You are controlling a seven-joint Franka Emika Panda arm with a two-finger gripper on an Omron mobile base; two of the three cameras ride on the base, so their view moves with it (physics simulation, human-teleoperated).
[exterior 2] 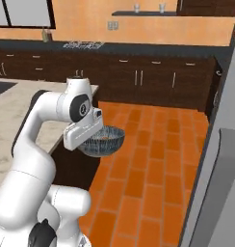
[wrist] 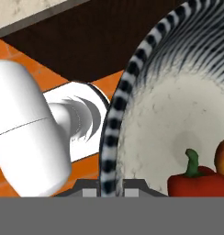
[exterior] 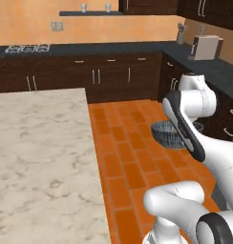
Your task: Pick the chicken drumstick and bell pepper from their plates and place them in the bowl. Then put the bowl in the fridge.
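Gripper clenched on rim of bowl, carried mid-frame over orange floor. Bell pepper and chicken drumstick already inside, lower right of hand view. Left: put bowl into fridge, right edge.

The bowl hangs over the floor, right of the tabletop; the bell pepper lies in it.
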